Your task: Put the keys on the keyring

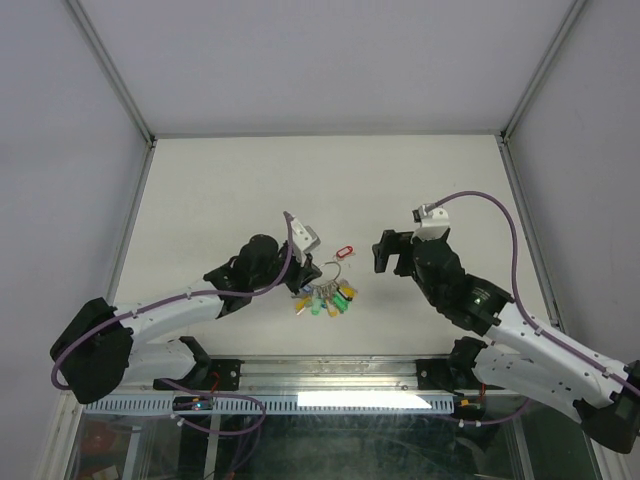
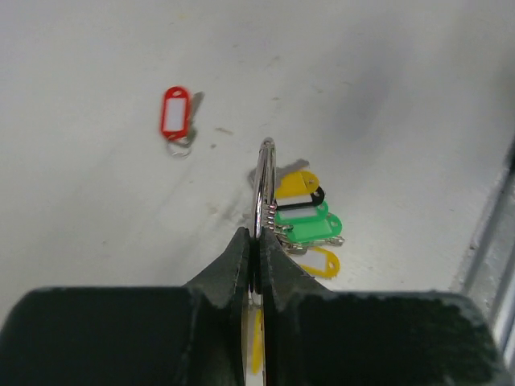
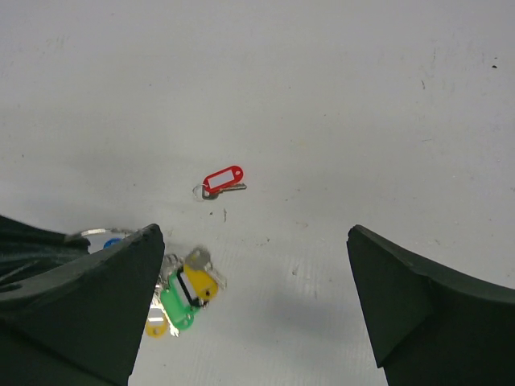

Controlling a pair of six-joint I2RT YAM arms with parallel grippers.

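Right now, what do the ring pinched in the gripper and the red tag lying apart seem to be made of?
The keyring, pinched in the left gripper, looks like polished metal wire: it shows bright glints. The red key tag looks like glossy plastic with a white insert, probably paper; its small loop looks metal.
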